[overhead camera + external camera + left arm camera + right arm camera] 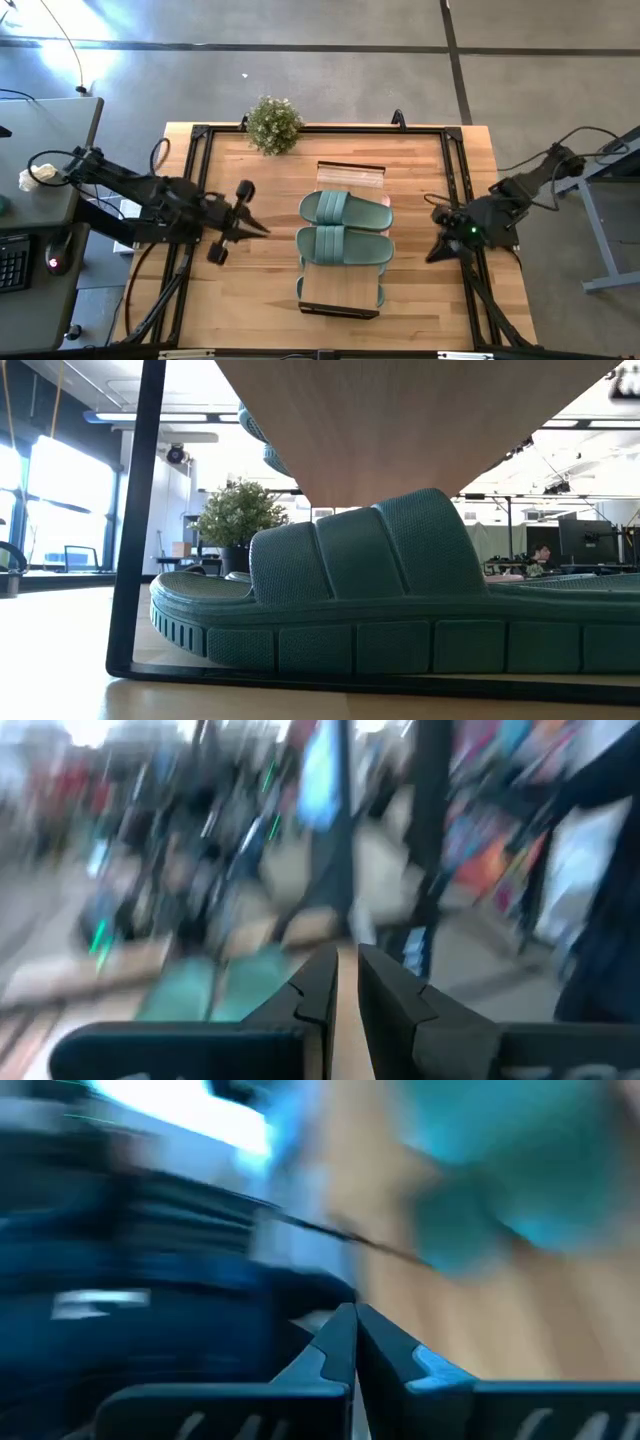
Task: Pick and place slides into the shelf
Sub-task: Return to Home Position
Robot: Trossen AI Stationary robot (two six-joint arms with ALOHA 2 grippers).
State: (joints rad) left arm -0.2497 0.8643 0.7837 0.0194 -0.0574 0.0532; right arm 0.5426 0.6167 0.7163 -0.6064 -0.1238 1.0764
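The shelf [340, 292] is a light-wood rack in the middle of the table. Two sage green slides [345, 210] [345, 246] lie side by side across its top plank. In the low view another green slide [380, 590] rests sole-down on a lower tier, under the plank [420, 420]. No pink slide shows plainly. My left gripper [262, 229] hovers left of the shelf, shut and empty, its tips pointing at the slides. My right gripper [437, 250] is shut and empty, right of the shelf near the table's right rail. Both wrist views are blurred.
A potted plant [273, 124] stands at the table's far edge, left of the shelf. Black frame rails [195, 200] [455, 180] run along the table's left and right sides. Bare wood [270, 280] lies between the shelf and each rail. A desk with a keyboard [12, 262] stands beyond the table's left edge.
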